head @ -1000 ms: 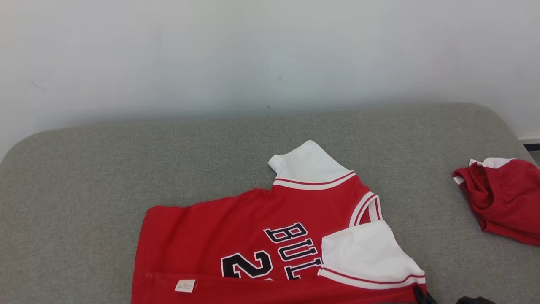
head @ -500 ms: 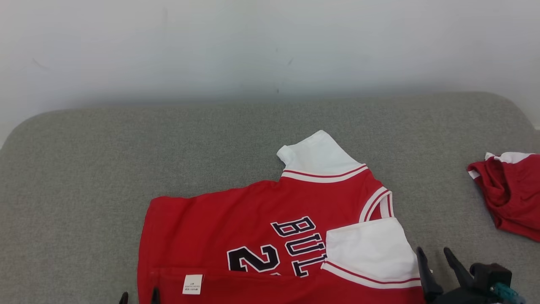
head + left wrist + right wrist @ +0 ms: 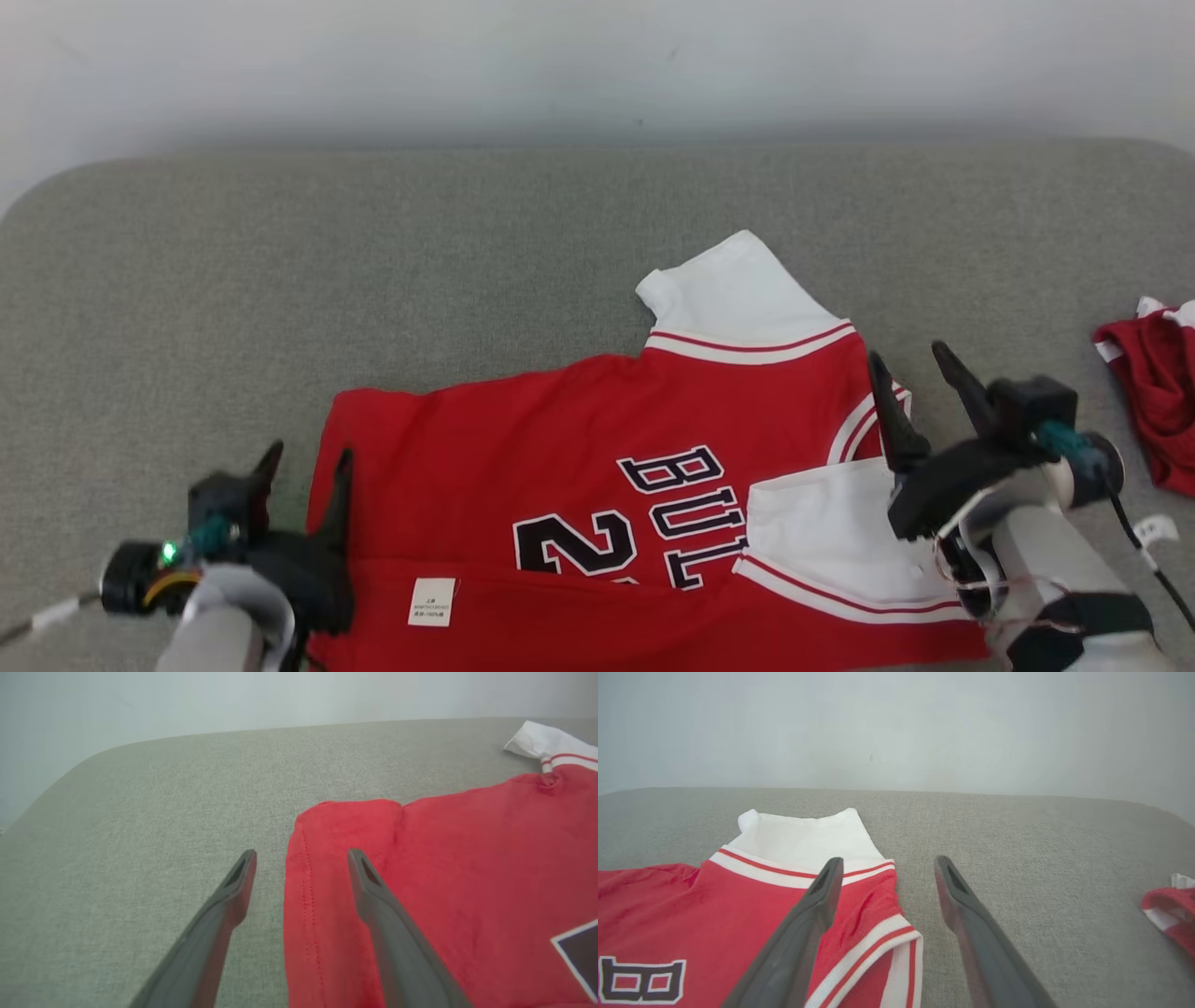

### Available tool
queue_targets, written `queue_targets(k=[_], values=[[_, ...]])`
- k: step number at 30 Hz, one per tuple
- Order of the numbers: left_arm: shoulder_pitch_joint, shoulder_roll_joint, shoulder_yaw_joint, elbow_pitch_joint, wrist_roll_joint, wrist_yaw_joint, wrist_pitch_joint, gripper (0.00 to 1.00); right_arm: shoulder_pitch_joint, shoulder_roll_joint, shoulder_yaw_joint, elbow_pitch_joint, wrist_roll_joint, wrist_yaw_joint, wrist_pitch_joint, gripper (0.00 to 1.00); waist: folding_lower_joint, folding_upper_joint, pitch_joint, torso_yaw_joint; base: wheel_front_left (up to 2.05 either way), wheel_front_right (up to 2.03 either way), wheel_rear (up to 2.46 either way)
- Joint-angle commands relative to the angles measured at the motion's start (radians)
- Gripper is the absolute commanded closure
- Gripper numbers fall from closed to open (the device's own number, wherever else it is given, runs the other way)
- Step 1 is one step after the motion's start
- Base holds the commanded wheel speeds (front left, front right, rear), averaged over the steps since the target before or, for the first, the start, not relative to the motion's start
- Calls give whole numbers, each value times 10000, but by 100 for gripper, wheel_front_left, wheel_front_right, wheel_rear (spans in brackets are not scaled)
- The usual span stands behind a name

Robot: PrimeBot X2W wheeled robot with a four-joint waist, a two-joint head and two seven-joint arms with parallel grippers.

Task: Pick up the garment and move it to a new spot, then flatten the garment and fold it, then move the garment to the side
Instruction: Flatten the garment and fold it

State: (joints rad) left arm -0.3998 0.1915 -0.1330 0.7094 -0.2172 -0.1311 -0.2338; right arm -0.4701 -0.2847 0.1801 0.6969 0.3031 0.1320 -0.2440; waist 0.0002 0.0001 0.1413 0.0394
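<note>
The garment, a red jersey with white sleeves and black lettering, lies on the grey cushion with its near edge folded over and a white label showing. My left gripper stands open at the jersey's left hem, one finger over the fabric, one over the cushion, holding nothing. Over the collar on the right, my right gripper is also open. In the right wrist view its fingers straddle the striped collar trim, nothing between them.
A second, darker red garment with white edging lies bunched at the cushion's right edge. The grey cushion ends at a pale wall behind; its rounded left corner shows in the left wrist view.
Both grippers opened and rose into the head view, fingers pointing up at the jersey's left hem and collar. The head camera tilted down, shifting the whole picture.
</note>
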Motion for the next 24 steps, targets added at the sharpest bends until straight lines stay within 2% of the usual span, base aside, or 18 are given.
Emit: queue_targets(k=[1, 8, 10, 20, 21, 22, 23, 24], values=[[-715, 285, -497, 425, -421, 19, 343, 0, -467, -47, 282, 182, -87, -26, 24, 0, -2, -1, 344, 95, 0, 0, 0], [-2414, 1070, -2142, 1165, -1876, 16, 1524, 0, -1718, -6, 985, 521, 201, -26, -71, 0, -2, -1, 902, 40, 0, 0, 0], [-2581, 1206, -2424, 1176, -2084, 16, 1716, 0, -1884, 1, 1061, 475, 267, -26, -100, 0, -2, -1, 1036, 9, 0, 0, 0], [-3486, 2367, -4423, 677, -4703, 19, 3468, 0, -3083, -329, 1617, 642, 670, -26, -179, 0, -2, -1, 1758, -261, 0, 0, 0], [-3552, 2484, -4573, 662, -4917, 19, 3592, 14, -3170, -346, 1634, 684, 675, -26, -187, 0, -2, -1, 1778, -271, 0, 0, 0], [-3582, 2561, -4726, 624, -5083, 19, 3694, 55, -3258, -349, 1658, 729, 698, -26, -195, 0, -2, -1, 1794, -280, 0, 0, 0], [-3606, 2587, -4855, 563, -5245, 19, 3744, 80, -3348, -340, 1685, 770, 711, -26, -200, 0, -2, -1, 1796, -278, 0, 0, 0], [-3624, 2623, -4960, 528, -5415, 19, 3798, 100, -3432, -323, 1708, 815, 739, -26, -206, 0, -2, -1, 1793, -271, 0, 0, 0]])
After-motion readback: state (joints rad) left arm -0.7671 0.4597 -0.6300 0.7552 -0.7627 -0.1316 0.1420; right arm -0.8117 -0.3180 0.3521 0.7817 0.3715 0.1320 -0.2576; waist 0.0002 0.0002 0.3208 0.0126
